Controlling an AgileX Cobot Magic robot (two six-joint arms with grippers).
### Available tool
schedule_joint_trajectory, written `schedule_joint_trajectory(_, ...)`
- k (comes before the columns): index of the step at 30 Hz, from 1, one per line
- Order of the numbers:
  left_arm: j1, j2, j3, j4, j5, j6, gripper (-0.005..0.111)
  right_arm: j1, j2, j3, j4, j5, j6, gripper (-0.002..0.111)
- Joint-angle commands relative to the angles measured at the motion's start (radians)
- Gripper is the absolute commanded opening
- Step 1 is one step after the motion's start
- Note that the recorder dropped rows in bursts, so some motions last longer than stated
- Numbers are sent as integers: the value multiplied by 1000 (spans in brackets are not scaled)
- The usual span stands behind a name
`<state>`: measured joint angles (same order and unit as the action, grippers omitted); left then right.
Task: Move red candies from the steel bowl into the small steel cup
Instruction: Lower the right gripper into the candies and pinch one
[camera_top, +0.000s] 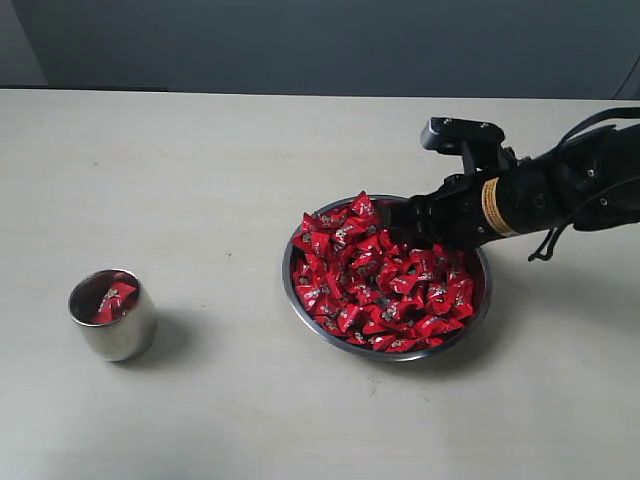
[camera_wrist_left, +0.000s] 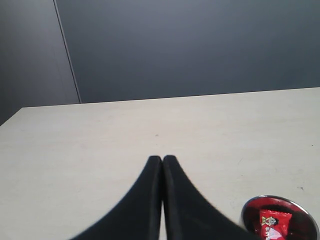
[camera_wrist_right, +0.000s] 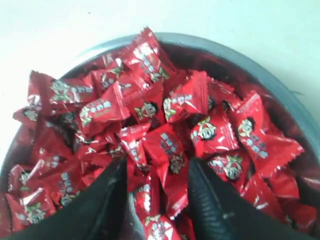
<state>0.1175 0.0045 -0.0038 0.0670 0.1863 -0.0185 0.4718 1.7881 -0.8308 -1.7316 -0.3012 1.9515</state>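
Many red candies (camera_top: 380, 285) are heaped in the steel bowl (camera_top: 288, 275) at centre right of the table. My right gripper (camera_top: 402, 226) reaches in from the right over the bowl's far side. In the right wrist view this gripper (camera_wrist_right: 156, 167) is open, its fingers (camera_wrist_right: 210, 200) above the red candies (camera_wrist_right: 150, 105), with a few wrappers showing between them; the steel bowl's rim (camera_wrist_right: 280, 85) curves behind. The small steel cup (camera_top: 125, 335) stands at the left with a red candy (camera_top: 113, 300) inside. My left gripper (camera_wrist_left: 162, 159) is shut on nothing, with the cup (camera_wrist_left: 248, 212) beside it.
The pale table (camera_top: 200, 180) spreads between cup and bowl, and a dark wall (camera_top: 320, 40) stands behind its far edge. The right arm's black body with its cables (camera_top: 570, 190) hangs over the table to the right of the bowl.
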Motion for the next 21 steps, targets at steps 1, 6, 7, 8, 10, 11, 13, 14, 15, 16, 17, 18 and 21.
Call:
schedule_joint_trajectory(1, 1, -4, 4, 1, -6, -1, 0, -4, 8, -54, -13, -11, 20, 39)
schedule_joint_trajectory(6, 1, -4, 4, 1, -6, -1, 0, -4, 74, -93, -13, -45, 22, 39)
schedule_joint_trajectory(7, 1, -4, 4, 1, -6, -1, 0, -4, 85, -93, -13, -45, 22, 39)
schedule_joint_trajectory(8, 1, -4, 4, 1, -6, -1, 0, -4, 93, -93, -13, -47, 22, 39)
schedule_joint_trajectory(10, 1, -4, 4, 1, -6, -1, 0, -4, 113, -93, -13, -49, 22, 39)
schedule_joint_trajectory(11, 1, -4, 4, 1, -6, -1, 0, -4, 121, -93, -13, -49, 22, 39)
schedule_joint_trajectory(13, 1, -4, 4, 1, -6, -1, 0, -4, 125, -93, -13, -51, 22, 39)
schedule_joint_trajectory(14, 1, -4, 4, 1, -6, -1, 0, -4, 127, -93, -13, -51, 22, 39)
schedule_joint_trajectory(15, 1, -4, 4, 1, -6, -1, 0, -4, 127, -93, -13, -53, 22, 39)
schedule_joint_trajectory(16, 1, -4, 4, 1, -6, -1, 0, -4, 127, -93, -13, -53, 22, 39)
schedule_joint_trajectory(17, 1, -4, 4, 1, -6, -1, 0, -4, 127, -93, -13, -53, 22, 39)
schedule_joint_trajectory(18, 1, -4, 4, 1, -6, -1, 0, -4, 130, -93, -13, -49, 20, 39)
schedule_joint_trajectory(21, 1, -4, 4, 1, -4, -1, 0, -4, 146, -93, -13, -51, 14, 39)
